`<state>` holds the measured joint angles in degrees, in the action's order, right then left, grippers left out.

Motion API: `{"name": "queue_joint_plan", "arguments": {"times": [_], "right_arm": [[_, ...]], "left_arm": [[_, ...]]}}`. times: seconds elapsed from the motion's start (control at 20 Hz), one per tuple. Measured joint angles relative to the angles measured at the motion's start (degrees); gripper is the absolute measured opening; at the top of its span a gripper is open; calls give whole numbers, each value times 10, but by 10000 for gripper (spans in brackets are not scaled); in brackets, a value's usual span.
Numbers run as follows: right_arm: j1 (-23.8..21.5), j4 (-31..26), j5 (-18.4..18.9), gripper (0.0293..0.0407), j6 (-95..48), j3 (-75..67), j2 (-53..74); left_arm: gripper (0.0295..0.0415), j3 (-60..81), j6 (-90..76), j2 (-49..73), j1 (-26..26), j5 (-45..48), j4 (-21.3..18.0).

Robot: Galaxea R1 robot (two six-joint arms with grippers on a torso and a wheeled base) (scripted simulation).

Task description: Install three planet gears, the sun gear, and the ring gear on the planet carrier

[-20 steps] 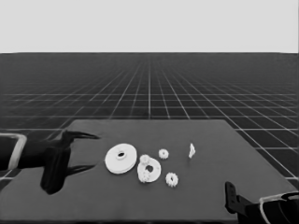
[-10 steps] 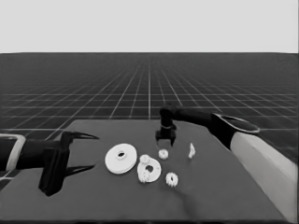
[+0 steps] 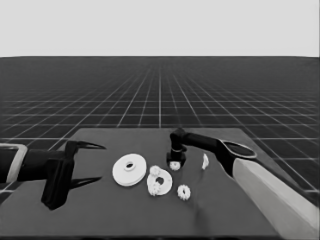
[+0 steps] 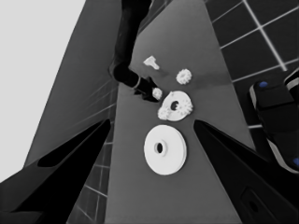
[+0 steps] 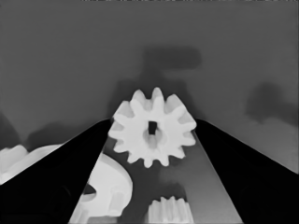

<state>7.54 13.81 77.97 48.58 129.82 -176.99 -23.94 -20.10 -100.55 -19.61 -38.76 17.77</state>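
My right gripper (image 3: 175, 161) is down at the table in the middle, open, with a planet gear (image 3: 174, 165) lying flat between its fingers. The right wrist view shows that gear (image 5: 153, 127) filling the gap between the two black wedges. The planet carrier, the smaller round part (image 3: 159, 182), lies just in front of it with gears resting on it. Another planet gear (image 3: 184, 192) lies loose to its right. The ring gear, the larger round part (image 3: 129, 170), lies flat to the left. My left gripper (image 3: 100, 162) waits open over the table's left end.
A thin white piece (image 3: 205, 161) stands just right of my right gripper. My right arm's pale grey part (image 3: 270, 195) crosses the table's right front corner. Dark machinery with blue lights (image 4: 275, 121) shows past the table's edge in the left wrist view.
My right arm came up from the lower right corner, reached over the table's middle and lowered its open fingers around the gear. The left arm and the parts have not moved.
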Motion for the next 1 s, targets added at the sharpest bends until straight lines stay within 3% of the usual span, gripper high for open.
{"name": "queue_joint_plan", "arguments": {"times": [0.1, 0.5, 0.55, 0.65, 1.0], "right_arm": [[0, 1, -1, 313, 0, 1, -1], [0, 1, -1, 312, 0, 2, -1], [-30, -18, 34, 312, 42, -80, 32], [-75, -47, 60, 312, 61, -117, 47], [-95, -64, 71, 312, 64, -122, 48]], "left_arm": [[385, 0, 0, 0, 0, 0, 0], [385, 0, 0, 0, 0, 0, 0], [385, 0, 0, 0, 0, 0, 0], [385, 0, 0, 0, 0, 0, 0], [385, 0, 0, 0, 0, 0, 0]]}}
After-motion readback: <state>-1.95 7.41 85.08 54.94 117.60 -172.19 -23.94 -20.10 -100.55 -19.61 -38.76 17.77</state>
